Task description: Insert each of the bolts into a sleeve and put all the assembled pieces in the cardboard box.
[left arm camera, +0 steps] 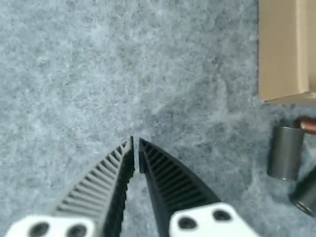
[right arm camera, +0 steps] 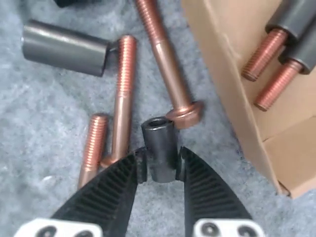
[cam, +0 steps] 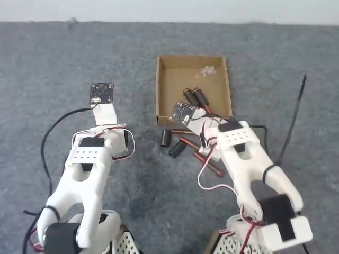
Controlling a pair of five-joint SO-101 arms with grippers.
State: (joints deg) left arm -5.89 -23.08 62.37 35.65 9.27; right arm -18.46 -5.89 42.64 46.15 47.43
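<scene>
The right gripper (right arm camera: 160, 154) has a short dark metal sleeve (right arm camera: 159, 138) between its open jaws, beside copper-coloured bolts (right arm camera: 123, 98) near the brown cardboard box (right arm camera: 224, 94).

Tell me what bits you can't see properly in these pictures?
- High view: the right arm's camera board covers the near wall of the cardboard box.
- High view: the white bits in the box are too small to name.
- Left wrist view: the picture's edge cuts off one sleeve.
- Right wrist view: the edge cuts off the assembled pieces; the fingers hide the short bolt's end.
</scene>
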